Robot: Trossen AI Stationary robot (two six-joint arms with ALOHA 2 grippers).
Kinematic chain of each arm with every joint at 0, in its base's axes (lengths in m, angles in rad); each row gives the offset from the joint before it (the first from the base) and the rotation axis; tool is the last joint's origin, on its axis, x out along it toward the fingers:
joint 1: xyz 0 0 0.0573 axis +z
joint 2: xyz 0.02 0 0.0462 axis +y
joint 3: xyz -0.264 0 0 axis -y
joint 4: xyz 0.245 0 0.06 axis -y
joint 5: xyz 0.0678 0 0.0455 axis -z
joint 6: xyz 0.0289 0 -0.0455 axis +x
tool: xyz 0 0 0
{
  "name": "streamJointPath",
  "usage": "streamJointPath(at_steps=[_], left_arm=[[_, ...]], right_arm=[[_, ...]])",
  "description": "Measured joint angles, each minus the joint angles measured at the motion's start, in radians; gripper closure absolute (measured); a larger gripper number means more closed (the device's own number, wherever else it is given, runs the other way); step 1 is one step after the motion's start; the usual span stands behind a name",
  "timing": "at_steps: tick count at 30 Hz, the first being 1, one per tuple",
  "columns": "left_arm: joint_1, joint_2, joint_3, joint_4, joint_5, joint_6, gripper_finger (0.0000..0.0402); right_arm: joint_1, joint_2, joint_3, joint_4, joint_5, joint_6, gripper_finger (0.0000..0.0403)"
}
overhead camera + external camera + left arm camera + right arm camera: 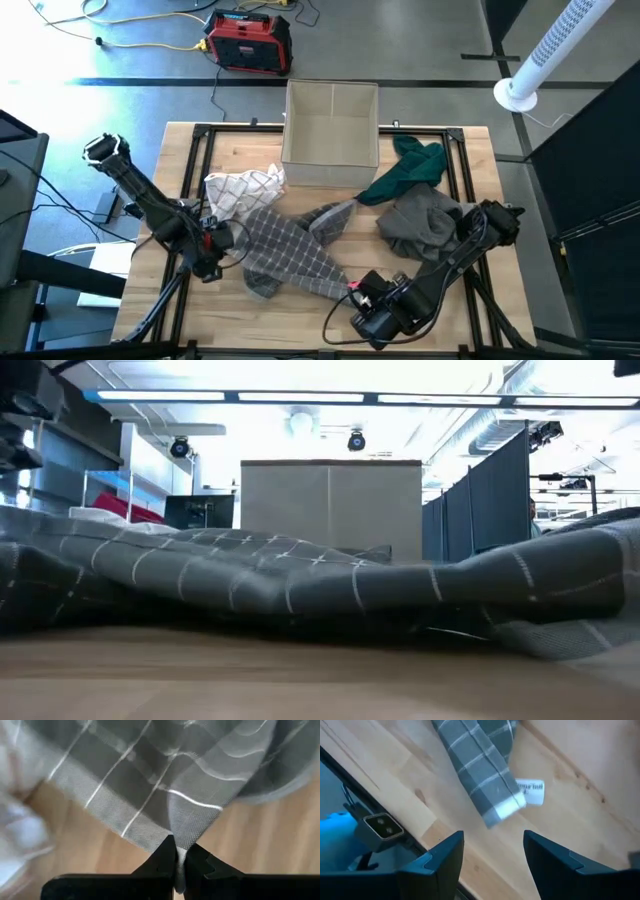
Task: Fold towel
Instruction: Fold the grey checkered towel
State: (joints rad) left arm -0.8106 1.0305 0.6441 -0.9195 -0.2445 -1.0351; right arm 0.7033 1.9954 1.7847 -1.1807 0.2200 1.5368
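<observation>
A grey towel with thin white checks [290,250] lies crumpled along the middle of the wooden table, and it fills the low view [300,580]. My left gripper [222,245] is at the towel's left end, shut on it [179,865]. My right gripper [358,292] hangs over the towel's near right corner [505,807], which lies flat with a white label [530,792] sticking out. Its fingers [495,860] stand open above the wood and touch nothing. My left gripper pinches a pointed bit of the towel's edge [182,842] between its two fingers, coming steeply from above. The cloth fans out from the fingertips over the table. I cannot tell whether it is one layer or several.
A white checked cloth [245,188] lies at the towel's far left. A green cloth [410,165] and a plain grey cloth [425,225] lie at the right. An open beige box [330,125] stands at the far edge. Black frame rails [380,827] run along the table's edges.
</observation>
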Motion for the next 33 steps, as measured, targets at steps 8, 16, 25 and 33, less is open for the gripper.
streamJointPath(at_steps=[8, 16, 25, 33], left_arm=[[-0.081, 0.003, -0.015, 0.067, -0.021, -0.025, 0.0401], [-0.126, 0.005, -0.016, 0.181, -0.018, 0.047, 0.0401], [-0.162, 0.005, -0.016, 0.178, 0.002, 0.024, 0.0401], [-0.165, 0.006, -0.016, 0.178, -0.001, 0.018, 0.0401]], right_arm=[[-0.052, 0.042, -0.001, -0.039, -0.045, -0.076, 0.0208], [-0.116, 0.061, -0.001, -0.121, -0.098, -0.199, 0.0208], [-0.182, 0.029, -0.164, -0.051, -0.230, -0.348, 0.0208], [-0.208, -0.089, -0.403, 0.165, -0.330, -0.365, 0.0208]])
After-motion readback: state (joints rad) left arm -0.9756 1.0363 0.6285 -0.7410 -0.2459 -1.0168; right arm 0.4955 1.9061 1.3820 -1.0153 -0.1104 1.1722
